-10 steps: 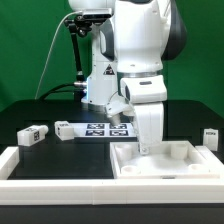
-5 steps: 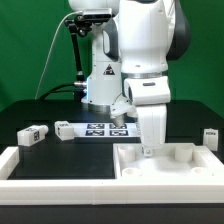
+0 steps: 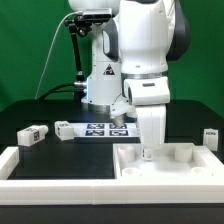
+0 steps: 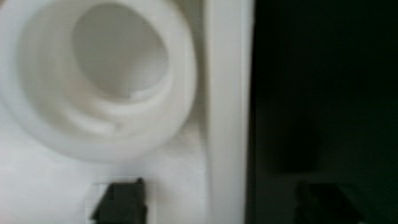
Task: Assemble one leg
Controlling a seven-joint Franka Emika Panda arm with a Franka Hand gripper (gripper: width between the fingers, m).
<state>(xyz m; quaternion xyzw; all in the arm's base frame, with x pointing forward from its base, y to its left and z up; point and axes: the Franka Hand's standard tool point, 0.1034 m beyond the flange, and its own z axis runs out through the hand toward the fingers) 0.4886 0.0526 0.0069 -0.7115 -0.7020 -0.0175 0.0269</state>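
The white panel (image 3: 170,165) fills the near right of the exterior view. The gripper (image 3: 150,151) hangs low over its far rim, fingers (image 4: 118,200) spread apart, with only the rim edge between them, beside a round socket (image 4: 111,70). I'd guess the panel already sits square, and the leg comes next. The leg (image 3: 33,133) lies well apart on the exterior view's left, on the dark table (image 3: 80,143). It is a small stubby white block, its black-and-white marker facing us, ungrasped.
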